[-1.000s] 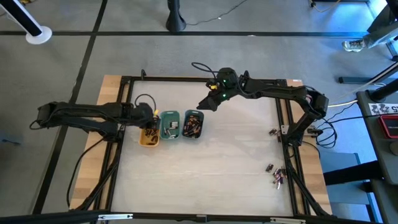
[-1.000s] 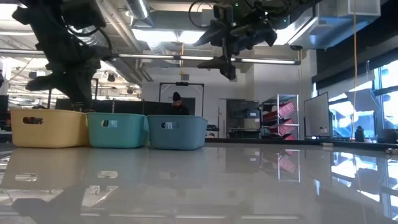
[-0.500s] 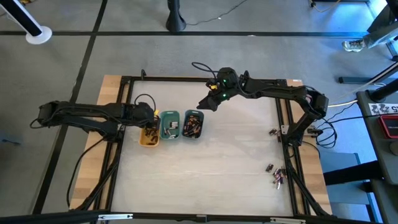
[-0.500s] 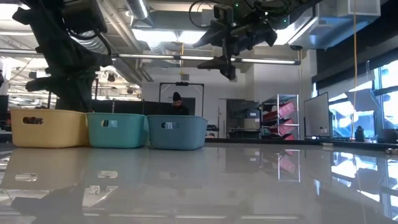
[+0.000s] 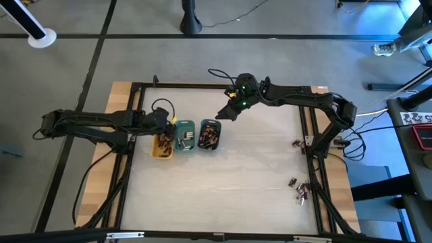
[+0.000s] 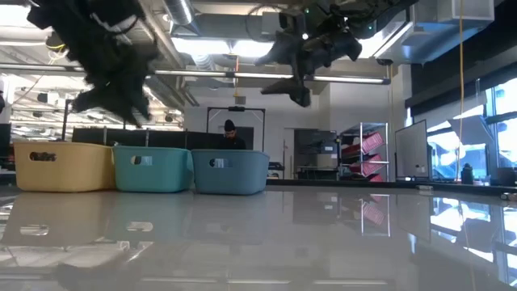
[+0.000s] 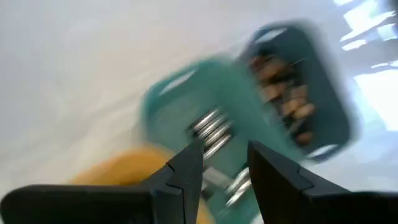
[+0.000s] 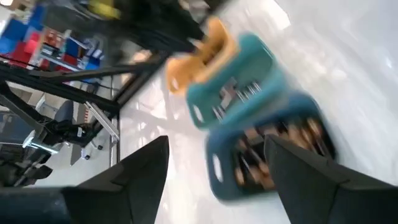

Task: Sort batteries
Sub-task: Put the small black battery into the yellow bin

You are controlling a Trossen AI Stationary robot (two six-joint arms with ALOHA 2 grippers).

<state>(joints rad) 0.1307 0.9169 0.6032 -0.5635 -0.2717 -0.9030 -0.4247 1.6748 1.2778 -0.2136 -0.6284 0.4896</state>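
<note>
Three small trays stand side by side at the table's left: a yellow tray (image 5: 160, 150), a green tray (image 5: 184, 137) and a grey-blue tray (image 5: 210, 136). All three hold batteries: silvery ones (image 7: 210, 129) in the green tray, copper-toned ones (image 7: 283, 102) in the grey-blue one. My left gripper (image 5: 167, 125) hangs open above the yellow tray's far end (image 6: 63, 166), with nothing between its fingers (image 7: 225, 163). My right gripper (image 5: 223, 113) stands open in the air beyond the grey-blue tray, also empty (image 8: 217, 152).
Loose batteries (image 5: 300, 192) lie by the table's right rail, with a few more (image 5: 296, 143) farther back. A black frame (image 5: 202, 86) runs round the white tabletop (image 5: 236, 175), which has room at its middle and near side. A person (image 6: 231, 134) shows far behind the table.
My left gripper has risen from just over the yellow tray to well above it and has rolled and tipped as it went. My right gripper has kept its place above the table.
</note>
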